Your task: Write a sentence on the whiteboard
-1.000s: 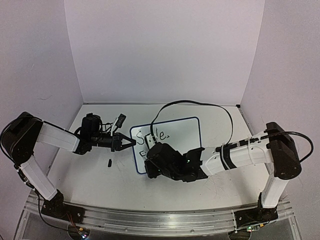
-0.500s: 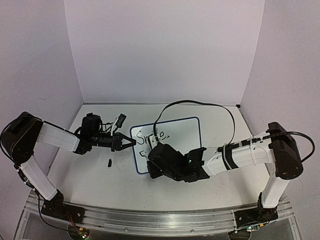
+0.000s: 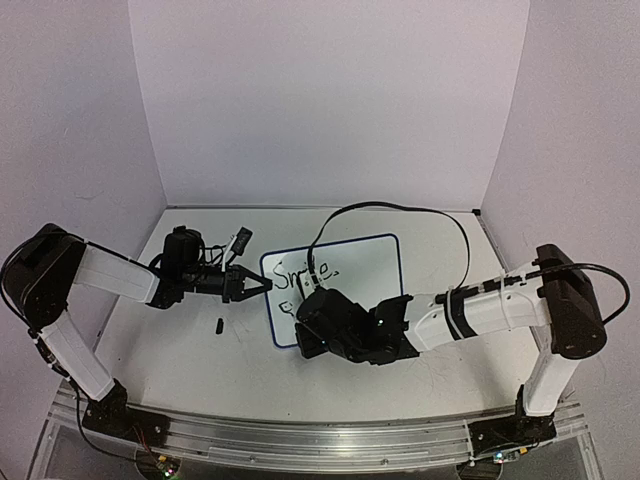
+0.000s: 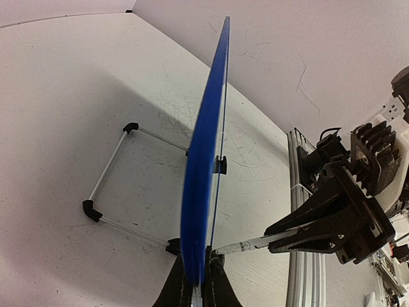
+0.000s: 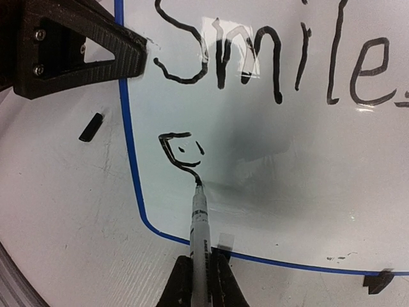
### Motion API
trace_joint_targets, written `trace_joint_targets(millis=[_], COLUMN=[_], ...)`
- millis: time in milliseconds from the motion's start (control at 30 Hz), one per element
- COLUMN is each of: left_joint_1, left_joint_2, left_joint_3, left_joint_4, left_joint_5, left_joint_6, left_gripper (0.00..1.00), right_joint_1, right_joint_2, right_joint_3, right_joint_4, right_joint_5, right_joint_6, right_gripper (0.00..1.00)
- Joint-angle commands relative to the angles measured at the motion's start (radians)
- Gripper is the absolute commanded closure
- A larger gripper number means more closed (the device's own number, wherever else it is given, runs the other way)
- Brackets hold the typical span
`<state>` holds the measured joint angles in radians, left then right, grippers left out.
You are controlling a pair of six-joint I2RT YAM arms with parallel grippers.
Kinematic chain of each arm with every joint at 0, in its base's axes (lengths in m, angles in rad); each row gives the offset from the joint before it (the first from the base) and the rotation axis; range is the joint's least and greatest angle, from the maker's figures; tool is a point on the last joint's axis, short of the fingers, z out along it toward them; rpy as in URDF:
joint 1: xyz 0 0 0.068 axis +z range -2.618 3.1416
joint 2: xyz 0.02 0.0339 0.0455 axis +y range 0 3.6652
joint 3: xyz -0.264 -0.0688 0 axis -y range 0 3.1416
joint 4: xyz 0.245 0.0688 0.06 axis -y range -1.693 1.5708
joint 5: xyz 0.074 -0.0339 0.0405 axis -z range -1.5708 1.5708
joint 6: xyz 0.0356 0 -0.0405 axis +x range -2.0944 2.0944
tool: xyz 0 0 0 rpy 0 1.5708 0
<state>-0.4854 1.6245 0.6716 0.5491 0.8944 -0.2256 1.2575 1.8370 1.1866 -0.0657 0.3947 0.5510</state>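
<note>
The whiteboard [image 3: 372, 262], blue-rimmed, stands propped at mid-table. My left gripper [image 3: 262, 284] is shut on its left edge; the left wrist view shows the blue rim [image 4: 204, 160] edge-on between that gripper's [image 4: 197, 286] fingers. The sentence [image 5: 275, 57] reads "Smile." in black, and a first hooked letter [image 5: 179, 150] of a second line sits below it. My right gripper [image 5: 199, 276] is shut on a white marker [image 5: 199, 230], whose tip touches the board at the end of that stroke. From above, the right gripper [image 3: 300, 312] covers the board's lower left.
A small black cap [image 3: 218, 324] lies on the table left of the board. A wire stand [image 4: 112, 173] props the board from behind, with a black clip foot [image 5: 377, 279] on its lower rim. A black cable [image 3: 400, 207] arcs over the board. The small white-and-black object [image 3: 240, 240] at the left gripper is its own wrist camera.
The right arm has shifted slightly with the marker against the board. The left arm and the board have not moved.
</note>
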Motion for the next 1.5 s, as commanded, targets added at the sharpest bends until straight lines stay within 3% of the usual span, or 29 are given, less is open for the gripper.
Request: trace_joint_targets(millis=[0, 967, 1233, 1467], left_joint_1=[-0.007, -0.007, -0.007, -0.007], left_joint_2=[0.021, 0.013, 0.01, 0.021], left_joint_3=[0.009, 0.009, 0.007, 0.019], left_joint_4=[-0.053, -0.052, -0.052, -0.052], left_joint_5=[-0.06, -0.06, -0.064, -0.058], left_joint_6=[0.048, 0.043, 0.046, 0.04], left_gripper=[1.0, 1.0, 1.0, 1.0], right_joint_1=[-0.006, 0.005, 0.016, 0.01], right_joint_2=[-0.014, 0.073, -0.131, -0.082], right_joint_3=[-0.007, 0.111, -0.075, -0.021], right_joint_4=[-0.04, -0.005, 0.036, 0.043], right_joint_5=[0.017, -0.027, 0.061, 0.106], right_joint_6=[0.013, -0.107, -0.011, -0.06], right_gripper=[1.0, 1.0, 1.0, 1.0])
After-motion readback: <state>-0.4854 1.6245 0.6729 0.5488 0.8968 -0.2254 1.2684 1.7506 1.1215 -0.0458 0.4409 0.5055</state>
